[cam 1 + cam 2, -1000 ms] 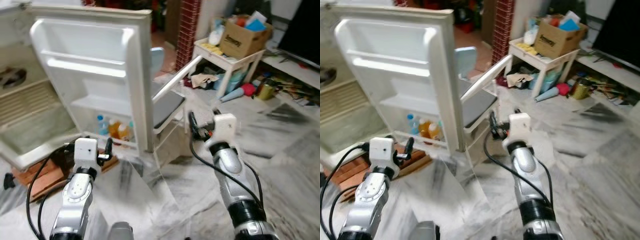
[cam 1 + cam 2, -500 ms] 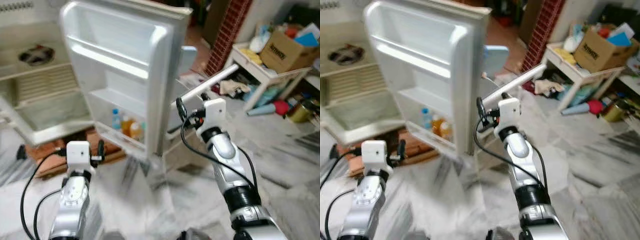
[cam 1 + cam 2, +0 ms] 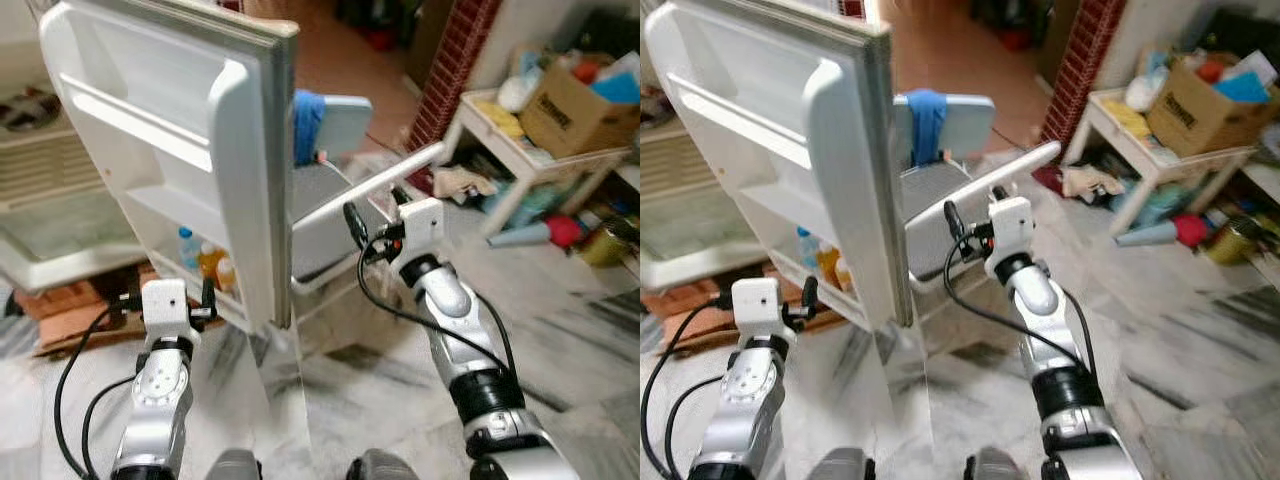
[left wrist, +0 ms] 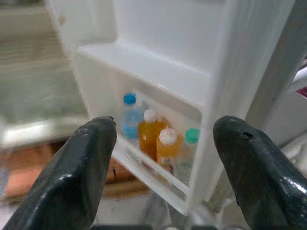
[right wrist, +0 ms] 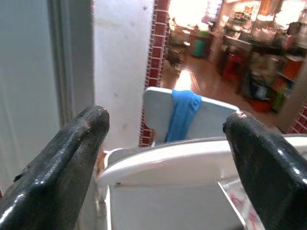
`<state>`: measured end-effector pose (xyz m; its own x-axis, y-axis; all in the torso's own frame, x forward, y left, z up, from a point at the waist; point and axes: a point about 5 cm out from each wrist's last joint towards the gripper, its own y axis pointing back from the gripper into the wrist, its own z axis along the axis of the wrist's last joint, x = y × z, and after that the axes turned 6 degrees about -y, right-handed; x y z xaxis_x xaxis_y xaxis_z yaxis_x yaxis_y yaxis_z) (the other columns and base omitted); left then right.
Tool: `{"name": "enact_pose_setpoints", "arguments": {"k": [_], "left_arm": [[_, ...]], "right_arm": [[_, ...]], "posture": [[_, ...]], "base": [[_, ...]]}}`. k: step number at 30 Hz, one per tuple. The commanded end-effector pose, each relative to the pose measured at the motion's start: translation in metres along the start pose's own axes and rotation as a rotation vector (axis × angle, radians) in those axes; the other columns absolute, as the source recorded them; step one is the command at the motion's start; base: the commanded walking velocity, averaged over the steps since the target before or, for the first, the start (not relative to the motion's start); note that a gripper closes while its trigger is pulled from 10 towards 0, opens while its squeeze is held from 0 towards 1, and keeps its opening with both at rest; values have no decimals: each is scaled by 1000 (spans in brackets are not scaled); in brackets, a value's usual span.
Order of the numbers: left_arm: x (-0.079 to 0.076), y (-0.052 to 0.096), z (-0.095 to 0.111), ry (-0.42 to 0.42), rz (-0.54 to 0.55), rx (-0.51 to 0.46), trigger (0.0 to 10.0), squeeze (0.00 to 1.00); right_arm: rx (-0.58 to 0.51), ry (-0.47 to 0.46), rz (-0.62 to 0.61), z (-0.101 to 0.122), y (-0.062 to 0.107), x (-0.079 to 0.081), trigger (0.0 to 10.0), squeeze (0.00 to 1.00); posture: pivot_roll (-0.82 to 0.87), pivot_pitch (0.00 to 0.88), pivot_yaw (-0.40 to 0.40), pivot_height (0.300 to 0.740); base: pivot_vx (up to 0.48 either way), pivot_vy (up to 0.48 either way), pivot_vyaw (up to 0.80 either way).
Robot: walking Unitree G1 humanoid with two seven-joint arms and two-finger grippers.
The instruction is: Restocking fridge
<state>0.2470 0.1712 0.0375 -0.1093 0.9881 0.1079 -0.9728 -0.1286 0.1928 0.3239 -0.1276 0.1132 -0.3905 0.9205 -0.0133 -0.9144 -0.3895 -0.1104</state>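
The white fridge door (image 3: 170,130) stands open in front of me, seen at a slant. Its lowest shelf holds a blue-capped bottle (image 4: 128,120), two orange bottles (image 4: 149,132) and a green-capped one (image 4: 189,146). My left gripper (image 3: 168,295) is low, just short of that shelf, open and empty, with the bottles showing between its fingers (image 4: 86,163). My right gripper (image 3: 375,208) is raised to the right of the door edge, open and empty, facing a white chair (image 5: 201,120).
The fridge's inside (image 3: 60,215) lies far left, above a wooden board (image 3: 70,300). A blue cloth (image 3: 308,125) hangs on the white chair (image 3: 330,210) behind the door. A white table (image 3: 500,125) with a cardboard box (image 3: 575,90) and floor clutter stand right, by a brick pillar (image 3: 455,50).
The whole view has shifted as the camera moved. The door now looks more edge-on and nearer, and the blue cloth on the chair has come into sight. Both grippers stay open.
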Motion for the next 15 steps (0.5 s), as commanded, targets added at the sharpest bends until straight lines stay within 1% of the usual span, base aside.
{"name": "enact_pose_setpoints", "arguments": {"k": [1,6,11,13,15], "left_arm": [[11,3,-6,-12,37,29,10000,0],[16,2,-6,-24,67,32,10000,0],[22,2,-4,-6,79,23,10000,0],[23,2,-4,-31,72,18,10000,0],[24,2,-3,-35,67,12,10000,0]], "right_arm": [[-22,-10,16,4,-4,3,10000,0],[-21,-10,23,5,-6,4,10000,0],[-17,-17,38,3,-6,7,10000,0],[-15,-16,44,2,-4,9,10000,0],[-15,-17,42,1,-4,9,10000,0]], "posture": [[114,38,-38,740],[118,41,-38,740],[120,42,-36,740],[119,41,-33,740],[118,42,-31,740]], "base": [[0,0,800],[0,0,800],[0,0,800],[0,0,800],[0,0,709]]}}
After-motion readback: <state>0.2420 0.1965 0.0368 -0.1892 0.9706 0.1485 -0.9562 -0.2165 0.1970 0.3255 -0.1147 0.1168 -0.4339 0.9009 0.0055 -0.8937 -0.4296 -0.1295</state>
